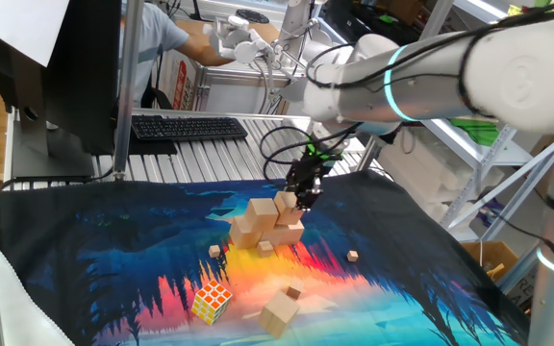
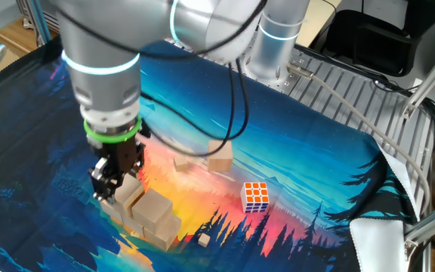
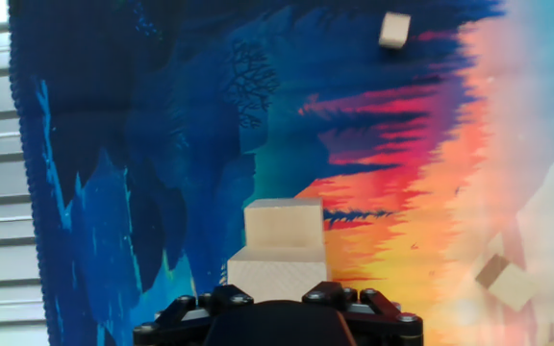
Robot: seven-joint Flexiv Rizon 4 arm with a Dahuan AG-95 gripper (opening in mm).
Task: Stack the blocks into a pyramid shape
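Several pale wooden blocks (image 1: 258, 229) stand packed together in the middle of the colourful mat, also seen in the other fixed view as a low pile of blocks (image 2: 157, 217). My gripper (image 1: 304, 198) is down at the right end of that pile, shut on a block (image 1: 287, 205) at the upper level. In the hand view this held block (image 3: 277, 272) fills the space between the jaws of my gripper (image 3: 277, 291), with another block (image 3: 284, 221) just beyond it. One loose block (image 1: 280, 312) lies apart near the mat's front, also visible as a loose block (image 2: 220, 159).
A multicoloured puzzle cube (image 1: 211, 300) sits left of the loose block. Tiny wooden cubes (image 1: 353, 256) are scattered around the pile, another tiny cube (image 3: 393, 29) in the hand view. A keyboard (image 1: 188, 127) and monitor stand behind the mat. Cables hang from the arm.
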